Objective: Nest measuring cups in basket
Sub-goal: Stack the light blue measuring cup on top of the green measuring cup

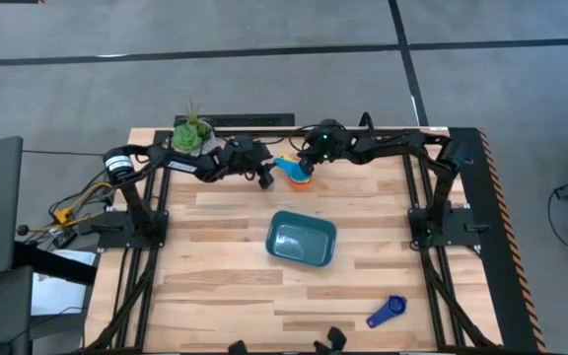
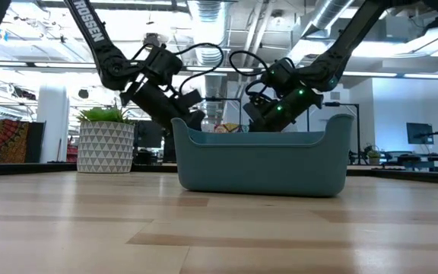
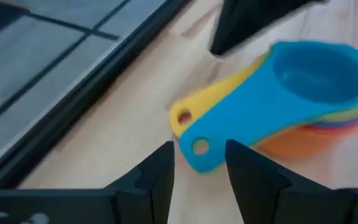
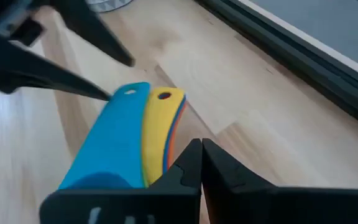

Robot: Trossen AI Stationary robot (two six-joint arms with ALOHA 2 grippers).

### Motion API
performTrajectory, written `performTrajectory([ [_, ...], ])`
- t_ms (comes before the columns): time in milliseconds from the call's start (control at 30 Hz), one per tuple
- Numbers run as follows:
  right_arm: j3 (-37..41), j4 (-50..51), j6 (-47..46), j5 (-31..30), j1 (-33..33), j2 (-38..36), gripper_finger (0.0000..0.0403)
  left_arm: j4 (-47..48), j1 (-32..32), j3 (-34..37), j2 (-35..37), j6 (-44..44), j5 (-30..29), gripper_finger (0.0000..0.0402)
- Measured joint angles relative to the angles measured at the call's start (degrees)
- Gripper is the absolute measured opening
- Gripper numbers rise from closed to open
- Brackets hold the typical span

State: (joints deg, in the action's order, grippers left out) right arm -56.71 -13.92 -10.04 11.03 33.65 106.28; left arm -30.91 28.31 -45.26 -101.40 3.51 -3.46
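Observation:
A nested stack of measuring cups (image 1: 295,174), light blue on top, yellow and red between and orange at the bottom, sits near the table's far edge with its handles toward the left arm. My left gripper (image 1: 264,177) is open, and its fingertips (image 3: 199,171) stand on either side of the light blue handle's end (image 3: 199,148) without touching it. My right gripper (image 1: 309,166) is shut and lies close along the stack's side (image 4: 202,165). The teal basket (image 1: 274,240) stands at mid-table. A dark blue cup (image 1: 387,312) lies alone near the right front corner. My right gripper's shut fingers (image 4: 188,167) point along the handles, right beside the orange and red edges of the stack (image 4: 171,149). Whether they touch or grip a rim, I cannot tell. My left gripper touches nothing.
A white patterned pot with a green plant (image 1: 191,136) stands at the far edge, just behind the left arm. The basket's wall (image 2: 261,164) hides the stack in the low view. Bare wood lies between the basket and the dark blue cup.

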Motion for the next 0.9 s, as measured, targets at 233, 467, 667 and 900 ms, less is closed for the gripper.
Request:
performTrajectory([
  [233, 0.0, 0.0, 2.4, 0.9, -0.6, -0.3, 0.0017, -1.3, 1.3, -0.8, -2.0, -0.6, 1.2, 0.0135],
  [467, 0.1, 0.1, 2.4, 0.8, -0.1, -0.5, 0.0026, -2.1, 1.3, -1.0, 0.5, -0.5, 1.3, 0.0135],
  [667, 0.1, 0.2, 2.4, 0.8, -0.1, -0.5, 0.0021, -0.3, 1.0, -1.0, 1.2, 0.3, 1.9, 0.0135],
  [900, 0.1, 0.3, 2.8, 0.8, -0.1, -0.1, 0.0018, 1.6, 1.0, -1.0, -2.3, 1.2, 4.3, 0.0135],
])
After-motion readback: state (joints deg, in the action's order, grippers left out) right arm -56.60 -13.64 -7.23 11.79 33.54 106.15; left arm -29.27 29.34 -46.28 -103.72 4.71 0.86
